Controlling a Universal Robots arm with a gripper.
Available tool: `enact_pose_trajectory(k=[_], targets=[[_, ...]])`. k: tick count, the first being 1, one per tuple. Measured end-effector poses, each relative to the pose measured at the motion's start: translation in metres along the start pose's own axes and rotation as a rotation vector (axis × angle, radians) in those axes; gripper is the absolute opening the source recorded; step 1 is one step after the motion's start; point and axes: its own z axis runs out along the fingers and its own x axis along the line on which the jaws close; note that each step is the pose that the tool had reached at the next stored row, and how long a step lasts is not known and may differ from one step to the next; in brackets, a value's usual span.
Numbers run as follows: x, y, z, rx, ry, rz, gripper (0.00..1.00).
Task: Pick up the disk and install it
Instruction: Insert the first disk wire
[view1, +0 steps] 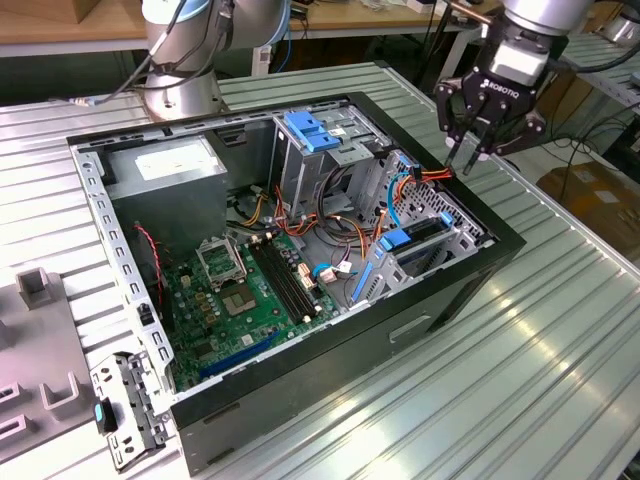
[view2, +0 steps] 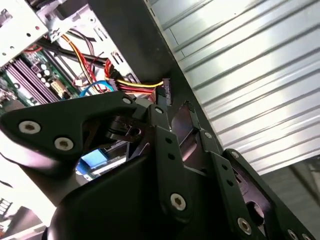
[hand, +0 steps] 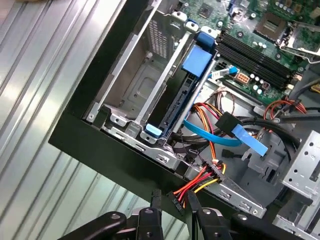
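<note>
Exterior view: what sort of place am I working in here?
Probably a robotics lab or test bench: an open computer case lies on a ribbed metal table, the arm's hand hangs above it, and wooden workbenches stand behind.

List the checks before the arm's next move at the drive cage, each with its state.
1. Disk standing in a drive cage slot: ok.
2. Disk pushed fully home: cannot tell.
3. Gripper apart from the disk, over the case rim: ok.
4. Power connector clear of the gripper: not ok, it hangs right at it.
5. Blue flat cable plugged into the disk: cannot tell.
</note>
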Motion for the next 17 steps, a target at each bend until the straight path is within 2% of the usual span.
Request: enact_pose_trajectory(k=[1, 3, 6, 9, 10, 12, 16, 17], targets=[[0.0000, 0.0000, 0.0003, 0.0007, 0.0004, -0.019, 0.33], [-0.0001, 0.0000, 0.0018, 0.0031, 0.0019, -0.088, 0.33], [-0.0001, -0.0001, 0.0035, 0.0056, 0.0036, -0.162, 0.33], [-0.0001, -0.0001, 0.0040, 0.0074, 0.0048, -0.215, 0.33], [-0.0001, -0.0001, 0.0043, 0.0089, 0.0057, -0.256, 0.33], [-0.0008, 0.0010, 0.0046, 0.0099, 0.0056, -0.278, 0.33], [-0.0022, 0.0034, 0.0048, 0.0118, 0.0047, -0.297, 0.33], [-0.0023, 0.0034, 0.0051, 0.0128, 0.0053, -0.327, 0.33]])
